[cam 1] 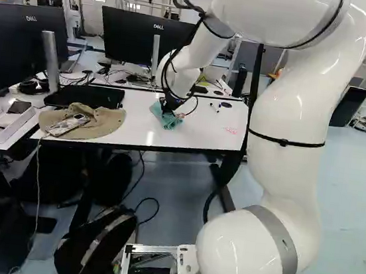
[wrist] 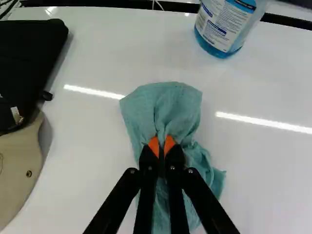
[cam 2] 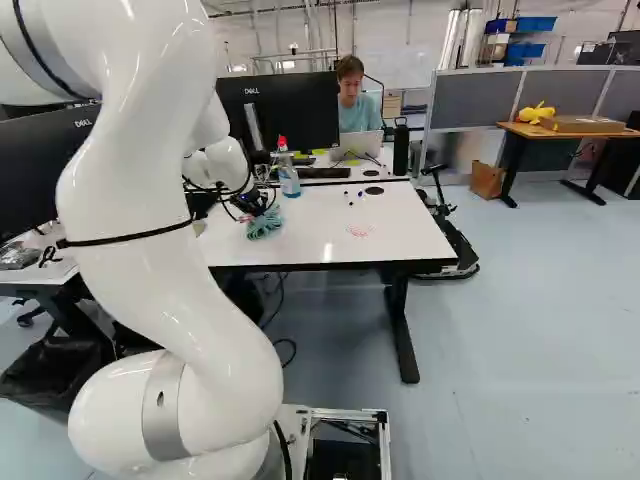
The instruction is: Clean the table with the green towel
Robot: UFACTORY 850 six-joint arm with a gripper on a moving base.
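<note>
Apparently the wiping step is at hand: the black two-fingered gripper with orange pads [wrist: 162, 145] has its fingertips pinched together on a bunched fold of the crumpled green cloth towel [wrist: 168, 105]. The towel spreads out ahead of and under the fingers, seemingly against the glossy white rectangular table [cam 2: 330, 246]; how firmly it presses cannot be told.

Beyond the towel stands a clear plastic bottle of blue liquid [cam 2: 289, 180], upright and apart from it. To the towel's left in the left base view lie a tan fabric cap [cam 1: 97, 125] and a flat black case [cam 1: 91, 97]. Well to its right in the same view, a patch of faint red marks [cam 1: 230, 130] shows on the white surface, with small dark-capped pens [cam 1: 214, 107] behind it.

Next, I judge, the arm should keep the cloth low and flat and sweep it toward those marks, rubbing over them while staying clear of the bottle and pens.
</note>
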